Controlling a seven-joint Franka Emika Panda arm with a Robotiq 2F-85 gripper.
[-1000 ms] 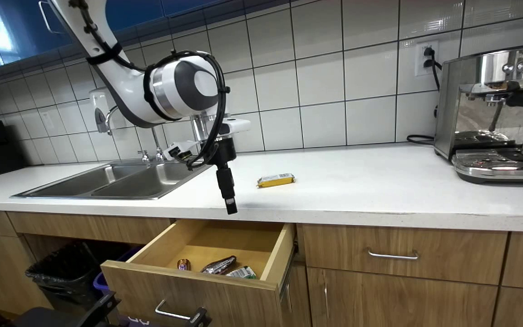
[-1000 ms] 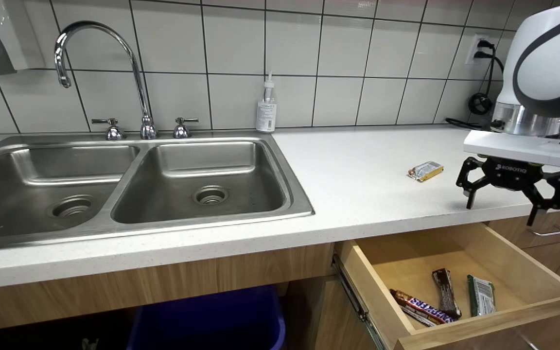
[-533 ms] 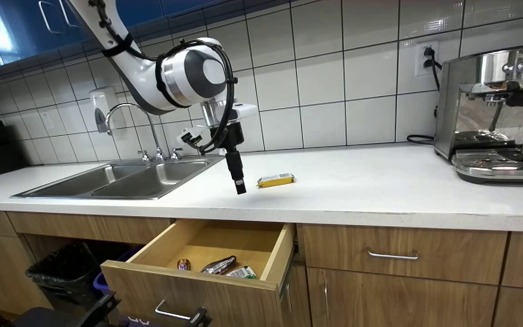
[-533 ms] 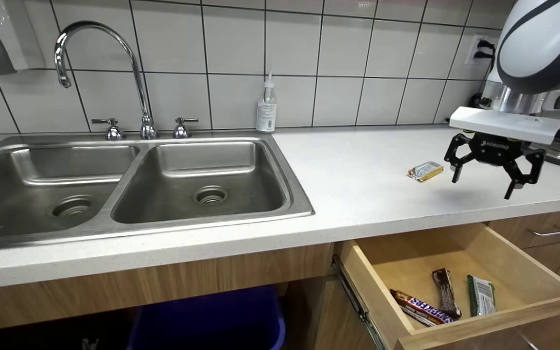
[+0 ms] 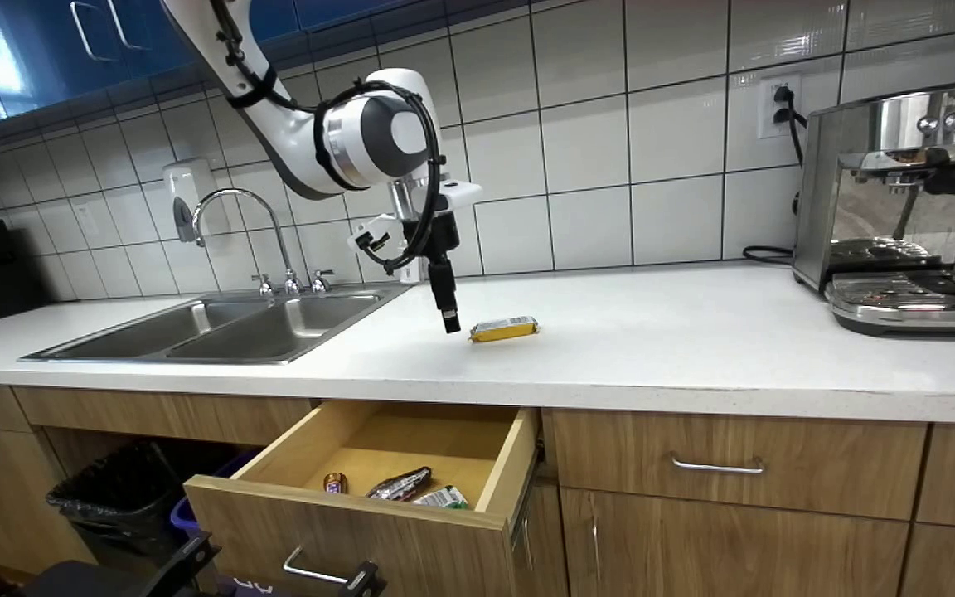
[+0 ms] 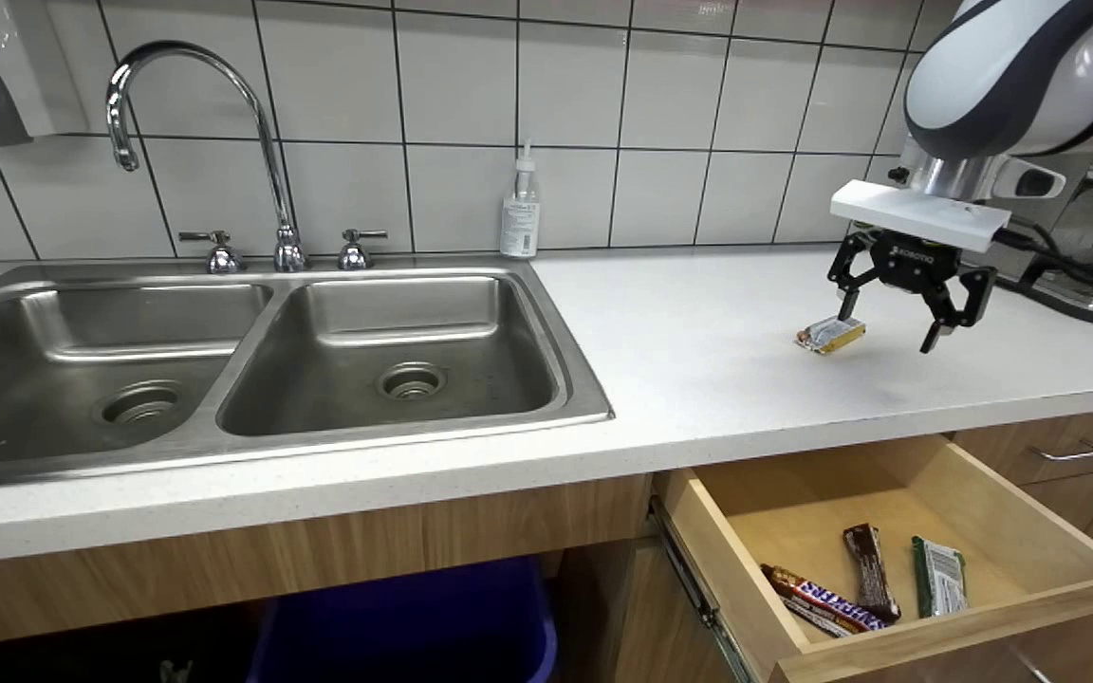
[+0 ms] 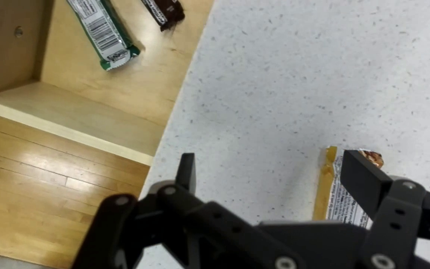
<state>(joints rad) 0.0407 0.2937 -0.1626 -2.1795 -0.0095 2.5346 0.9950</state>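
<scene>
A yellow-and-white wrapped bar (image 5: 504,329) lies on the white countertop, seen in both exterior views. My gripper (image 6: 886,334) hangs over the counter with its jaws wide apart and nothing between them. In the wrist view the right-hand finger (image 7: 366,181) covers part of the bar (image 7: 323,194), while the left-hand finger (image 7: 187,172) is over bare counter near the front edge. The fingertips look a little above the counter; whether one touches the bar I cannot tell. Part of the bar is hidden behind the gripper in the wrist view.
Below the counter an open drawer (image 6: 793,503) contains a Snickers bar (image 6: 826,602), a dark brown bar (image 6: 869,569) and a green-and-white packet (image 6: 940,579). A double sink (image 5: 229,327) lies to one side, a coffee machine (image 5: 908,207) to the other. A pump bottle (image 6: 520,213) stands by the wall.
The gripper has moved from near the counter's front edge above the drawer, back over the counter and towards the yellow bar. It has stayed open; the bar and drawer have not moved.
</scene>
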